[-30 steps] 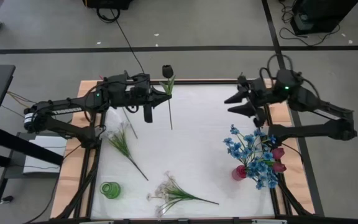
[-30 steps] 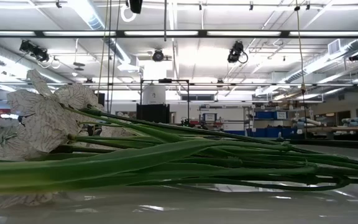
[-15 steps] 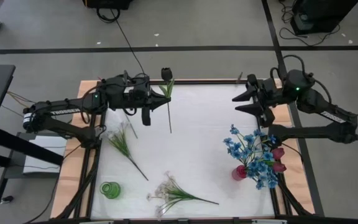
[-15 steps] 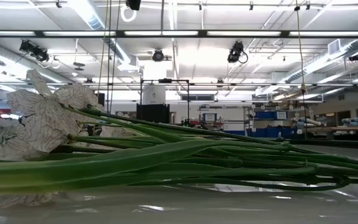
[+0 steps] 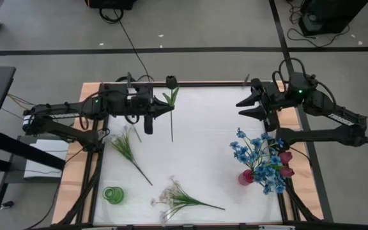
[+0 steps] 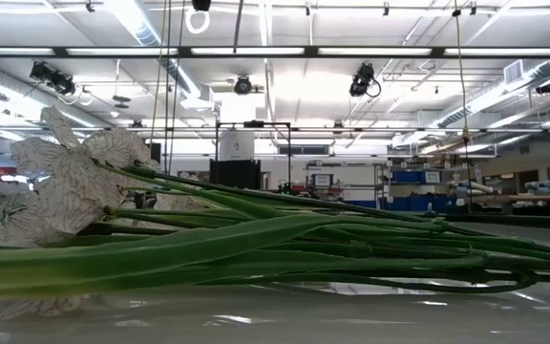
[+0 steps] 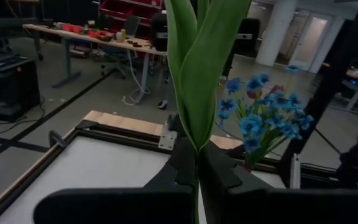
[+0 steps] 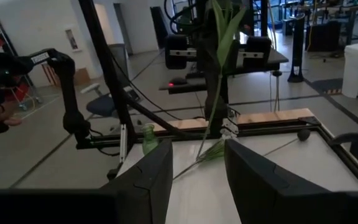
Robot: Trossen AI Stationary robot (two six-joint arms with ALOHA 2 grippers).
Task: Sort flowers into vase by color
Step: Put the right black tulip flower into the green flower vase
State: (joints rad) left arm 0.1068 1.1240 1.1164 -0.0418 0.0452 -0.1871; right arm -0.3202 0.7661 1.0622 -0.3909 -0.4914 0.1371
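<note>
My left gripper (image 5: 165, 109) (image 7: 197, 177) is over the table's far left part, shut on a dark-budded flower (image 5: 170, 81) with green leaves (image 7: 197, 74). My right gripper (image 5: 243, 106) (image 8: 197, 177) is open and holds nothing, over the far right part, facing the left arm. A red vase (image 5: 246, 177) near the right edge holds blue blossoms (image 5: 260, 160) and dark red tulips (image 5: 286, 164). A green vase (image 5: 112, 195) stands near the left corner. A white-blossom spray (image 5: 174, 198) (image 6: 65, 182) lies flat near the near edge, and a second green spray (image 5: 126, 144) lies flat at the left. My left gripper pinches the flower's stem (image 7: 197, 163) between its two fingers (image 7: 182, 165), just below the leaves. The fingers come level from the table's left and lie across the stem. The flower stands roughly upright (image 8: 211, 74), bud above the fingers, and the lower stem (image 5: 171, 131) hangs below them.
The work surface is a white mat (image 5: 203, 128) inside a wooden frame (image 5: 75, 166). Open mat lies between the two arms and in the middle. In the low view the white spray's stems (image 6: 256, 248) fill the foreground.
My left gripper has drawn back a little toward the table's near and left side, still shut on the stem. The flower has moved with it and swung straighter, its bud now a little lower in the high view. My right gripper has shifted slightly right, then back.
</note>
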